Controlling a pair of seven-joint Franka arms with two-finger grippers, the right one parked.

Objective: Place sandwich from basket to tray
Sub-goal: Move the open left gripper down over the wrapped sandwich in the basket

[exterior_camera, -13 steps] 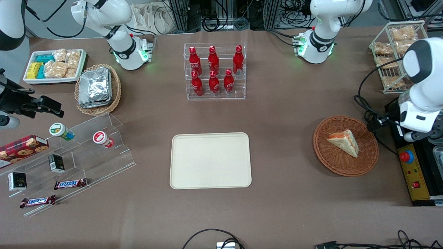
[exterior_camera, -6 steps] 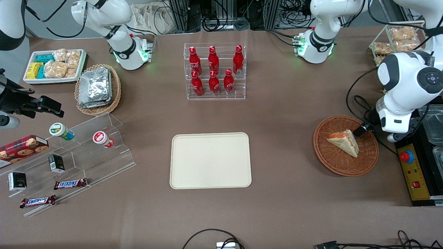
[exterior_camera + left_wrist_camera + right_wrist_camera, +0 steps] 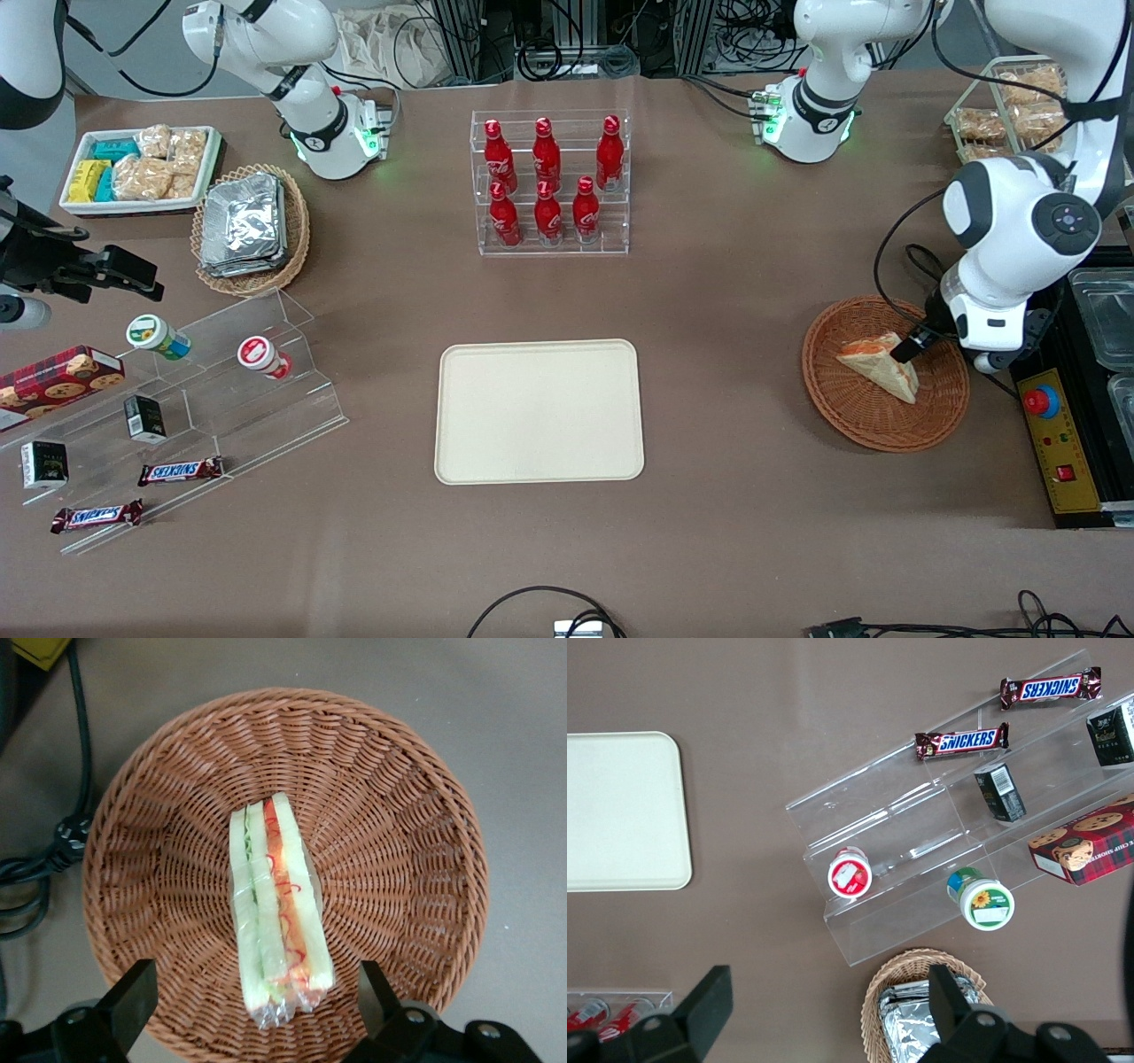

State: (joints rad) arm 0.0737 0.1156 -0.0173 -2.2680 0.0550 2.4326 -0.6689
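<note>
Up high, open pincer (image 3: 252, 1010) above sandwich (image 3: 276, 908).

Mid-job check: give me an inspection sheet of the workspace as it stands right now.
Surface: brown table, no spills seen.
Job's things: sandwich lies in the basket; tray bare.
Clutter: red bottles in rack, foil packets, snack bin, acrylic shelf with snacks.
Grippers: gripper open above the basket, fingers still high over the sandwich, not touching it.
Cables: black cable beside the basket.
Surroundings: control box with red button at the working arm's end.
</note>
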